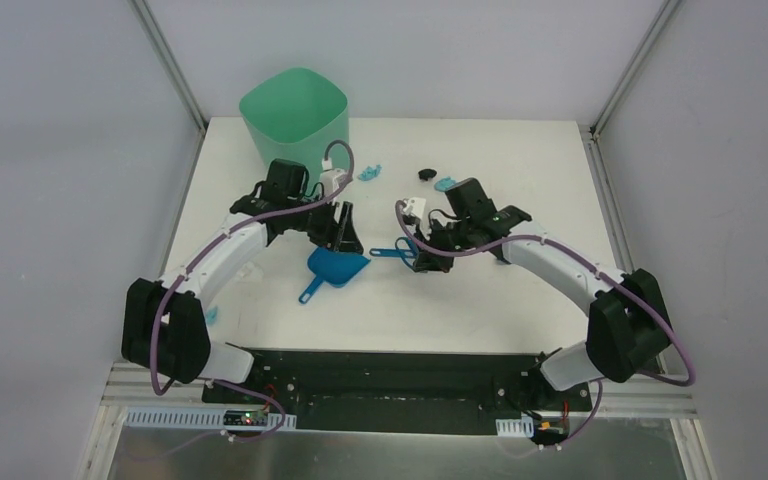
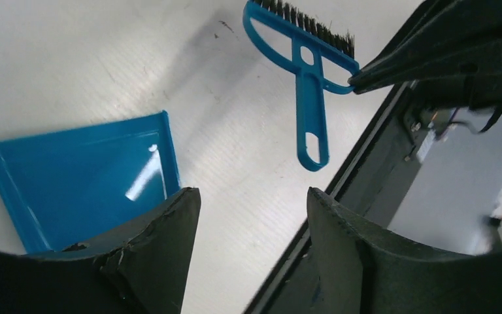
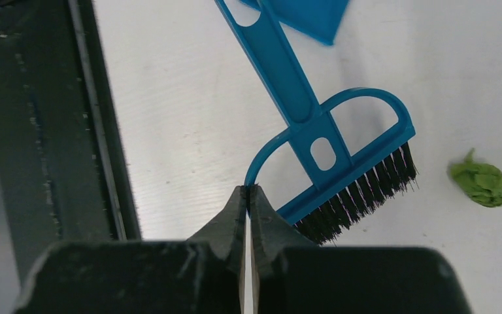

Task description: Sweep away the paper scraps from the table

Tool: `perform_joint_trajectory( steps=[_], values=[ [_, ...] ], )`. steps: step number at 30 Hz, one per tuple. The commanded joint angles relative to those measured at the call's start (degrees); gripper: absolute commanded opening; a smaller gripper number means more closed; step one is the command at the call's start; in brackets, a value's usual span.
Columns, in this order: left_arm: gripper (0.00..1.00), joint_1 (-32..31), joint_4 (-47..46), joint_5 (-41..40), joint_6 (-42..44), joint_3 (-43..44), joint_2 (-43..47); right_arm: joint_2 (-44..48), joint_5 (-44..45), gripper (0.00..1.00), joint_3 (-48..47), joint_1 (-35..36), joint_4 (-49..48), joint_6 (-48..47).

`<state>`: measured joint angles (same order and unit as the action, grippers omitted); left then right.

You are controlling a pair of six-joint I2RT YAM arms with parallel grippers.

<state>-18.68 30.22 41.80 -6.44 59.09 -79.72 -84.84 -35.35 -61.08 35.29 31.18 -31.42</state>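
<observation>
Paper scraps lie on the white table [image 1: 520,300]: light blue ones [image 1: 368,172], a black one [image 1: 425,174] and a blue one [image 1: 445,184] at the back, and one more [image 1: 210,315] by the left arm. A green scrap [image 3: 480,183] lies beside the brush bristles. My right gripper [image 3: 251,190] [image 1: 418,258] is shut on the thin arch of the blue hand brush [image 3: 327,150] [image 2: 307,78]. My left gripper [image 2: 251,196] [image 1: 345,235] stands open well above the table, with nothing between its fingers. The blue dustpan [image 2: 85,176] [image 1: 338,268] lies beside its left finger.
A mint-green bin [image 1: 295,110] stands at the back left of the table. The black front edge [image 2: 359,157] runs close to the brush handle. Grey walls close in both sides.
</observation>
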Motion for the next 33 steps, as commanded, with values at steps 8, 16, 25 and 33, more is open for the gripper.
perform_joint_trajectory(
  steps=[8,16,25,33],
  values=[
    [0.62,-0.16,2.52,28.39,45.73,4.70,0.60,3.77,-30.04,0.00,-6.26,-4.77,17.33,1.47],
    [0.61,-1.46,7.26,35.07,53.12,5.68,0.70,3.86,-44.21,0.00,-8.84,-12.33,13.23,11.95],
    [0.49,-4.39,-47.68,34.71,0.58,-4.03,-3.80,3.65,-51.95,0.00,-10.81,-16.13,10.05,18.37],
    [0.43,-8.96,-57.01,35.50,-3.79,-2.98,-8.25,5.26,-52.19,0.00,-10.23,-17.80,9.16,20.08]
  ],
)
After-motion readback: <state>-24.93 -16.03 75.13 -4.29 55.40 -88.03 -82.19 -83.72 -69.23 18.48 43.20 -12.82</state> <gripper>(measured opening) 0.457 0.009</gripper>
